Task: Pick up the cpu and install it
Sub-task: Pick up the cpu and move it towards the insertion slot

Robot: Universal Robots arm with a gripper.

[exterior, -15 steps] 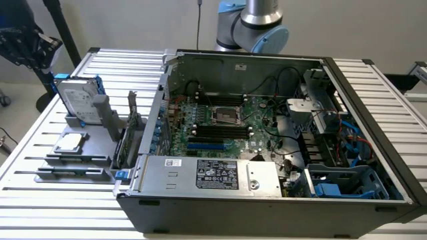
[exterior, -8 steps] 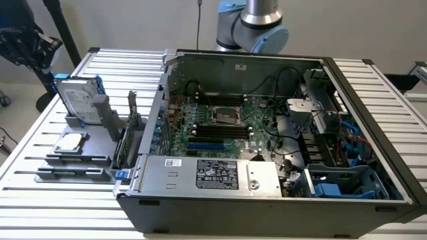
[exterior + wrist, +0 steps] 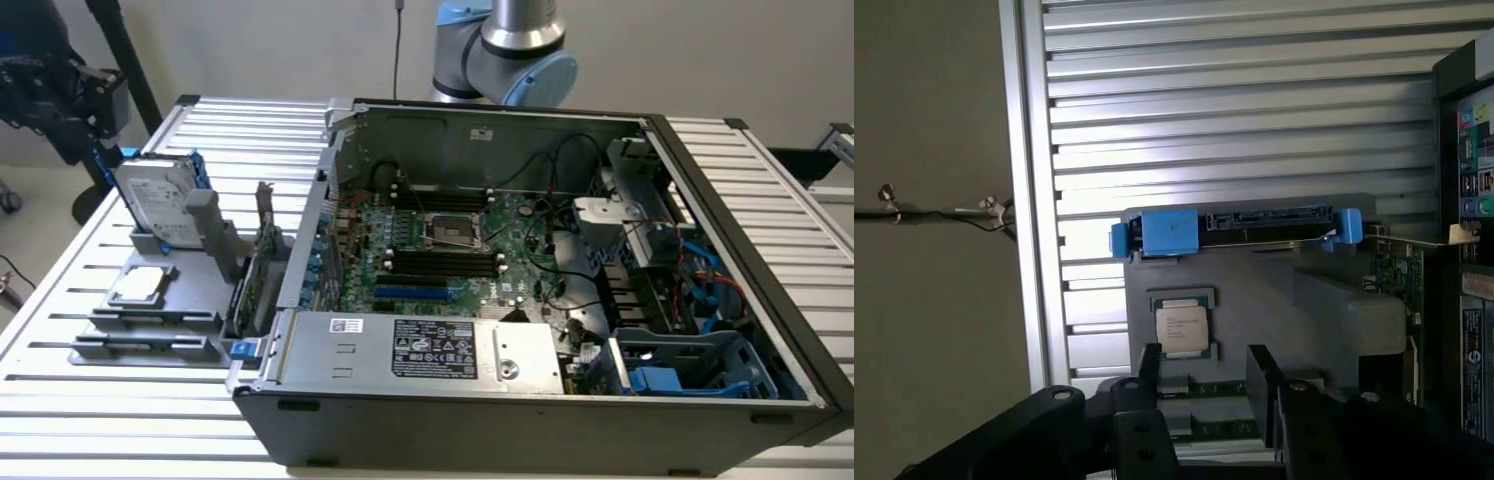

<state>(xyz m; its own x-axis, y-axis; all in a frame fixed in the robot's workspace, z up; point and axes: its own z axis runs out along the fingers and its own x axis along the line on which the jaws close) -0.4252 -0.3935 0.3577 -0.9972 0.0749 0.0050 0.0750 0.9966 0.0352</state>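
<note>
The cpu (image 3: 1181, 330) is a small silver square chip lying flat in a recess of a grey holder (image 3: 1324, 300). In the exterior view the cpu (image 3: 140, 287) lies on that holder (image 3: 147, 345), on the exterior view's left beside the open computer case (image 3: 534, 425). My gripper (image 3: 1204, 372) hangs above the holder, open, its two black fingers (image 3: 1151, 365) apart with nothing between them. The cpu sits just beyond the fingertips, apart from them. In the exterior view the gripper (image 3: 83, 100) is high at the far left. The bare socket (image 3: 454, 232) lies in the middle of the motherboard.
A silver hard drive in a blue bracket (image 3: 158, 200) stands upright on the holder behind the cpu, and circuit cards (image 3: 260, 260) stand between holder and case. A grey labelled power supply (image 3: 427, 350) lies along the case's front. The ribbed metal table (image 3: 80, 420) surrounds everything.
</note>
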